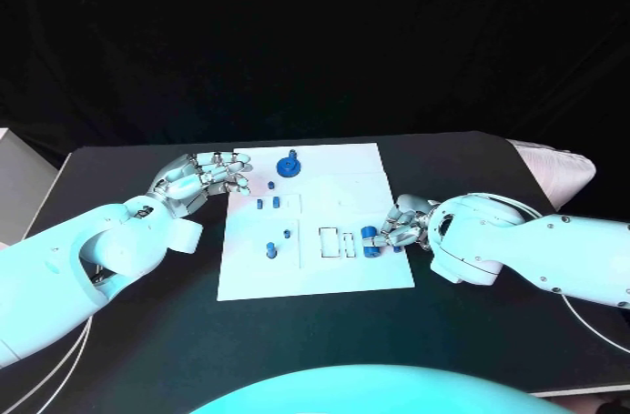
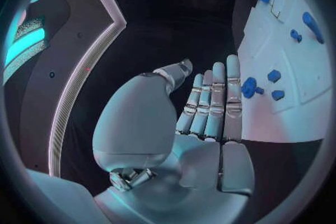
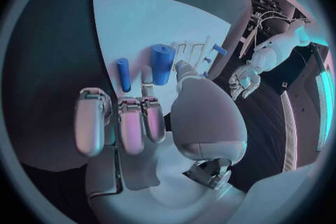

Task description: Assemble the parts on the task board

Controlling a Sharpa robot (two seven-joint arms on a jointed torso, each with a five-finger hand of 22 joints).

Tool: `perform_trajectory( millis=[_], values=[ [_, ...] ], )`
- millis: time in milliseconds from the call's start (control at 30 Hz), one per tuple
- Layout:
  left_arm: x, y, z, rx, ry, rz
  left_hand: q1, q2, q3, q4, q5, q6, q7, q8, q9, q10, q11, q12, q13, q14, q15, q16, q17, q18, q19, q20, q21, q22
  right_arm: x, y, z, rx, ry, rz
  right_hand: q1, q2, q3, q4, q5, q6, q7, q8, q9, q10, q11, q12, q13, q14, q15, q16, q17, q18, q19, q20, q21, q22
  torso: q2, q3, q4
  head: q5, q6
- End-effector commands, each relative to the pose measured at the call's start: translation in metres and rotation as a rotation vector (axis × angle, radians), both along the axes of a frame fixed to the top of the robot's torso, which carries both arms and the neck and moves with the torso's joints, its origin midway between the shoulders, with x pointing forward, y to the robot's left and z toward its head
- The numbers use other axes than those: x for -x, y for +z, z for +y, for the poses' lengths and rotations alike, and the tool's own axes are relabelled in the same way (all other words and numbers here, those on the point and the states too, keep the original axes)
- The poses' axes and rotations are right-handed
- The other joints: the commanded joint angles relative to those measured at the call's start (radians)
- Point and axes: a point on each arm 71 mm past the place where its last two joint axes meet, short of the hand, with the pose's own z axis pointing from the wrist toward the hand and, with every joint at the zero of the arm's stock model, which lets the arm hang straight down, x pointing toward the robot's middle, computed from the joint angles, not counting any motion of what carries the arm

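- Right hand: at the right edge of the task board, centre-right of the head frame; fingers bent just above and beside a thick blue cylinder, not pinching it against the board.
- Thick blue cylinder: lying at the board's right margin, just beside a thinner blue rod; both near the outlined rectangular slots right of centre.
- Step in hand, as judged: securing the cylinder for lifting or seating. Best done with the pinch centred along its length, a straight lift clear of the neighbouring rod, and the piece kept level until aligned over its slot.
- Risk, as judged: cylinder rolling out from under the fingertips; thin rod nudged off the board edge.
- Left hand: at the board's upper-left corner, upper-left of centre in the head frame; fingers extended side by side and holding nothing, held well above the table beside the board.
- Blue knobbed part: standing near the board's top edge, just right of the left hand, untouched.
- Small blue pieces: scattered on the left half of the board, apart from both hands.
- Table: black, carrying the board at centre.
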Motion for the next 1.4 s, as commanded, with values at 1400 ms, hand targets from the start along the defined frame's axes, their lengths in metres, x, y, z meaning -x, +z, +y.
perform_trajectory(
  millis=[1400],
  values=[
    [0.0,0.0,0.0,0.009,-0.009,-0.005,0.023,0.018,0.029,-0.021,0.002,-0.006,0.005,0.01,-0.006,0.0,0.002,0.006,-0.006,0.009,-0.005,-0.011,0.002,0.011,-0.003,-0.006,0.012,0.017,-0.002,-0.01,0.001,-0.141,-0.129,0.097,0.122,0.053,0.061,-0.006,0.249,0.002,-0.01,0.012,0.023,0.072,-0.017,-0.003,0.216,0.087,-0.013,0.009,0.185,-0.02,0.052,-0.011,0.025,0.138,0.0,-0.0001,-0.0001,0.009,-0.005]
  ],
)
